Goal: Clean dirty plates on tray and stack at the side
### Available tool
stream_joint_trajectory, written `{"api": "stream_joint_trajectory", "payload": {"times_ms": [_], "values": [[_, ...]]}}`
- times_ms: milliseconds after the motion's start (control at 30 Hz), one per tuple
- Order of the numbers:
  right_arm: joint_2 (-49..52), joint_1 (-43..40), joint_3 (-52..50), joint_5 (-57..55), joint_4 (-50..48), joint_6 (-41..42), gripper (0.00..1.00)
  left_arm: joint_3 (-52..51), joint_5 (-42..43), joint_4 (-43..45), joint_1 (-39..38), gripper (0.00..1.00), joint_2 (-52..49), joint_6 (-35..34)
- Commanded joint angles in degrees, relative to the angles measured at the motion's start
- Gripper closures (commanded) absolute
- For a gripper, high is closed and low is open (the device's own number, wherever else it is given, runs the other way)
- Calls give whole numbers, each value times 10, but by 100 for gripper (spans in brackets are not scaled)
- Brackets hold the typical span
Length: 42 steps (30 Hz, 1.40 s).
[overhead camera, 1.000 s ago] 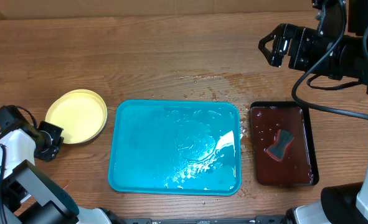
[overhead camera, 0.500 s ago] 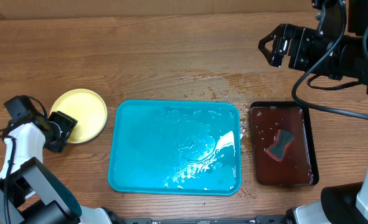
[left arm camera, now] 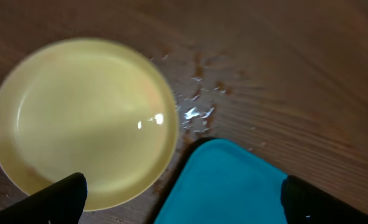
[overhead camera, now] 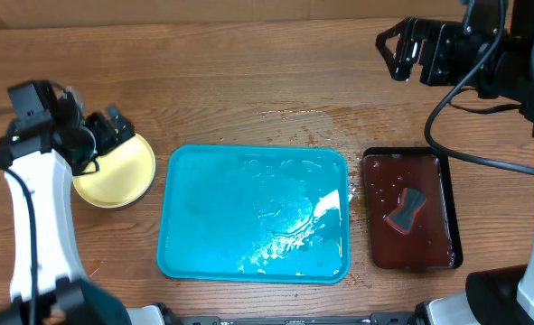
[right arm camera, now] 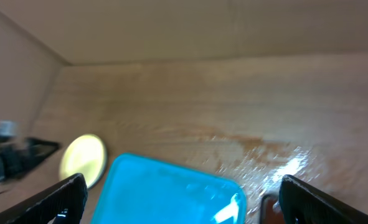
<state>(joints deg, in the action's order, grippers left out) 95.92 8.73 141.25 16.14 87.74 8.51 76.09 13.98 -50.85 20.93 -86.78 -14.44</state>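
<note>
A pale yellow plate (overhead camera: 120, 173) lies on the wooden table just left of the turquoise tray (overhead camera: 203, 226), looking clean and glossy in the left wrist view (left arm camera: 84, 118). I cannot tell whether other plates lie under it. The tray carries only a wet film, and its corner (left arm camera: 233, 186) shows beside the plate. My left gripper (overhead camera: 111, 126) hovers open over the plate's far left rim, nothing between its fingers (left arm camera: 187, 202). My right gripper (overhead camera: 386, 56) hangs open high at the back right, looking down on the tray (right arm camera: 171, 193) and the plate (right arm camera: 84, 158).
A dark maroon tray (overhead camera: 429, 248) with a grey scrubber (overhead camera: 405, 209) stands right of the turquoise tray. Water is splashed on the wood behind the trays (overhead camera: 312, 117). A cardboard wall runs along the back.
My left arm has swung from the table's front left up over the plate's far rim, and its jaws have gone from shut to open. The right gripper shifted slightly back.
</note>
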Motion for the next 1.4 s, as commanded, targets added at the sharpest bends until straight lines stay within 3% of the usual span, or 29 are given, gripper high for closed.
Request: {"api": "stream_joint_trajectory", "payload": {"times_ms": [0,267,533,833,1000,1367], "values": [[-52,3,2,-48,-24,-47,0,59,9,-24,-28,0,84,83],[-173,3,2,-50,-55,-107,0,97,4,-49,-76,0,241,147],[-273,3,2,-160,-19,-138,0,100,5,-81,-80,0,411,205],[-363,2,1,-161,42,-125,1,100,4,-94,-80,0,569,231],[-391,-2,-16,-161,64,-79,1,100,4,-94,-80,0,615,269],[-405,-2,-91,-161,75,-50,0,98,4,-141,-80,0,637,269]]}}
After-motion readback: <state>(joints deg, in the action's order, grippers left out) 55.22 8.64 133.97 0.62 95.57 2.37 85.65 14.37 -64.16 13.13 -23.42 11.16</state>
